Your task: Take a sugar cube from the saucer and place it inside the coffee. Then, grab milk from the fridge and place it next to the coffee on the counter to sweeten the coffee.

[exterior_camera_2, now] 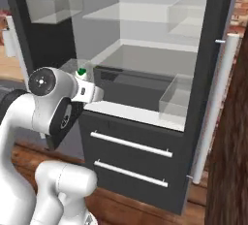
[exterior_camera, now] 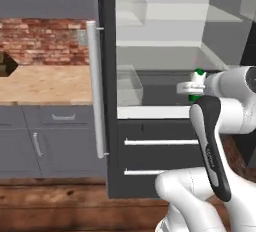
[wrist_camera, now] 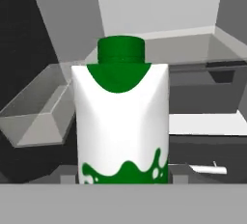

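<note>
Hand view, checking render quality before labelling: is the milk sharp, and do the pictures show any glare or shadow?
Hand view: the milk is crisp-edged, evenly lit, with soft shading down its left side and no glare. Left base view: the fridge door handle carries a pale highlight. Right base view: the clear shelves look hazy, with no sharp shadows.

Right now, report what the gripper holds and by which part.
The gripper is shut on the milk, its fingers at the carton's lower sides, just in front of the open fridge.
</note>
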